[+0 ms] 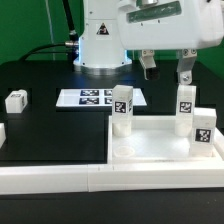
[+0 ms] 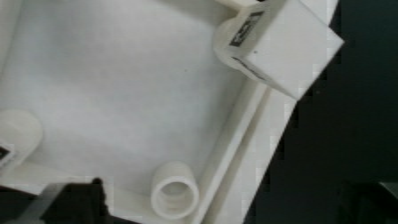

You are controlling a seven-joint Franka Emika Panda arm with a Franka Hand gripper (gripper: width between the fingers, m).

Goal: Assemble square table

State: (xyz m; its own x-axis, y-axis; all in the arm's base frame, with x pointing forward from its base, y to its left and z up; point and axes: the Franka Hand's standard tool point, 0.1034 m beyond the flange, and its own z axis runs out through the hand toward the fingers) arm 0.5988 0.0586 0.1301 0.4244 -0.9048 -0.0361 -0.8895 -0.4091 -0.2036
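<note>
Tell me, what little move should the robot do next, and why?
Probably move the pincer left toward the loose leg on the counter. The pincer looks open and empty, hanging above the table top, and that leg is still loose while a corner socket shows empty.

Counts, exterior view: 1 top, 4 legs, 1 marker board, 1 gripper.
One square table top (image 1: 150,142); three legs upright on it (image 1: 121,108) (image 1: 186,109) (image 1: 203,128); one loose leg (image 1: 16,100) far left on counter (image 1: 45,125); one marker board (image 1: 97,97); one gripper (image 1: 166,70).
</note>
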